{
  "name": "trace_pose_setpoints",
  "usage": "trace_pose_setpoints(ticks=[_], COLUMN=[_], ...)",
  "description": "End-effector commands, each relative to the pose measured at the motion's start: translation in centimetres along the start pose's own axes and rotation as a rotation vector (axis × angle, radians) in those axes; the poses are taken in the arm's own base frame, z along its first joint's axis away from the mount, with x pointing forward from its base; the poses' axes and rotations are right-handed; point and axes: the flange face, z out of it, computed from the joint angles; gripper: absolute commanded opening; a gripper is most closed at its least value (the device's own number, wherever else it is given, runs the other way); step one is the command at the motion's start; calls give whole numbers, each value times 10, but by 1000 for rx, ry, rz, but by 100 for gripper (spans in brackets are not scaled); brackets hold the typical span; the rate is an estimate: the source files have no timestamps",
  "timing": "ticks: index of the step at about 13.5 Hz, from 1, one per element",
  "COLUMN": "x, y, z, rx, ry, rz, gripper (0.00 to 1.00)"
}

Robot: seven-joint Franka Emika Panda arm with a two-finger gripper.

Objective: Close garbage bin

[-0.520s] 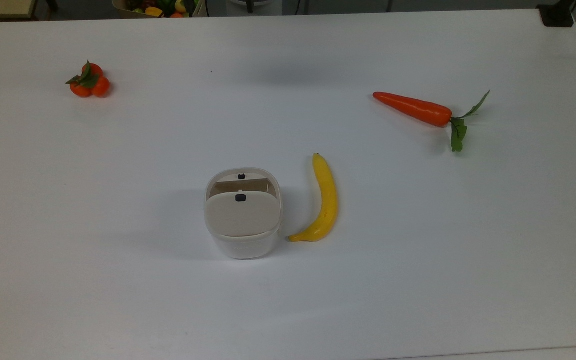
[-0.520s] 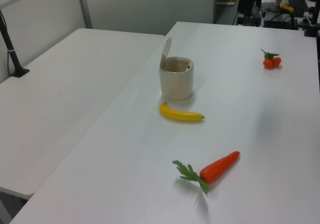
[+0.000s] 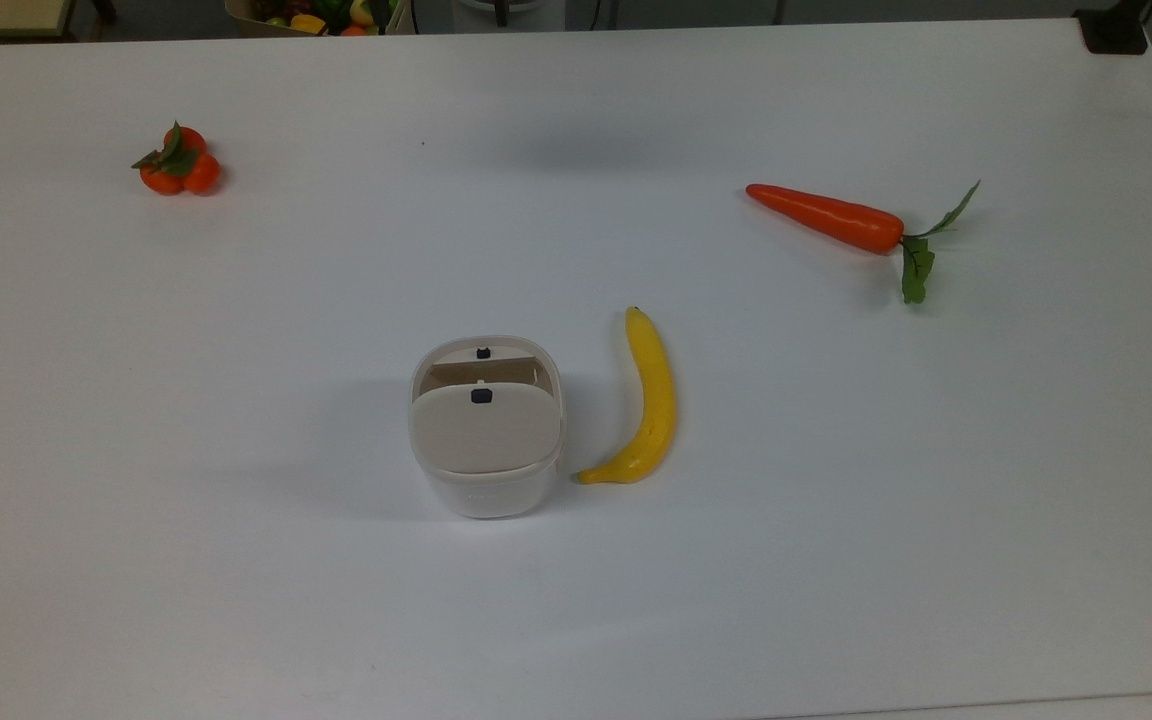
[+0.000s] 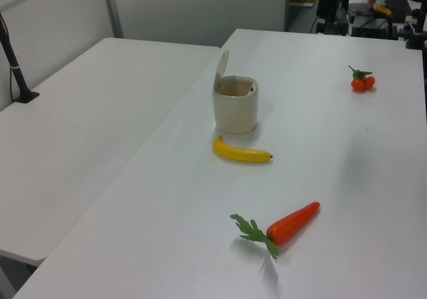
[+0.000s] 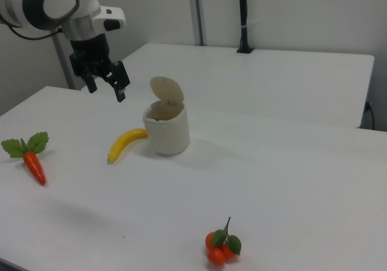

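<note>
Nothing moved since earlier: garbage bin (image 5: 166, 130) stood upright, lid (image 5: 167, 91) raised; fingers (image 5: 106, 88) spread, empty, hung apart toward the right view's left.

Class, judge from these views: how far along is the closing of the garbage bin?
Done: nothing yet; the garbage bin stands with its lid upright and open. In hand: the gripper, open and holding nothing, hangs high at the robot's edge of the table, apart from the bin. Left: reach the lid and push it down shut.
</note>
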Motion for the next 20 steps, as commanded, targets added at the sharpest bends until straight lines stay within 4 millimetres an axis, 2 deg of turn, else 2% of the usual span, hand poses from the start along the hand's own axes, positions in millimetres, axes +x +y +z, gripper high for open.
trace_pose_setpoints(ticks=[1,8,11,13,14,15,19,20], x=[-4,1,2,3,3,3,3,4], y=[0,0,8,8,8,8,8,7], z=[-1,1,2,3,3,4,5,4], rx=[9,10,7,7,7,7,11,15], ry=[1,25,23,21,21,20,20,27], rz=[-15,-28,-138,-146,-154,-170,-194,-193], gripper=[100,100,100,100,95,84,29,18])
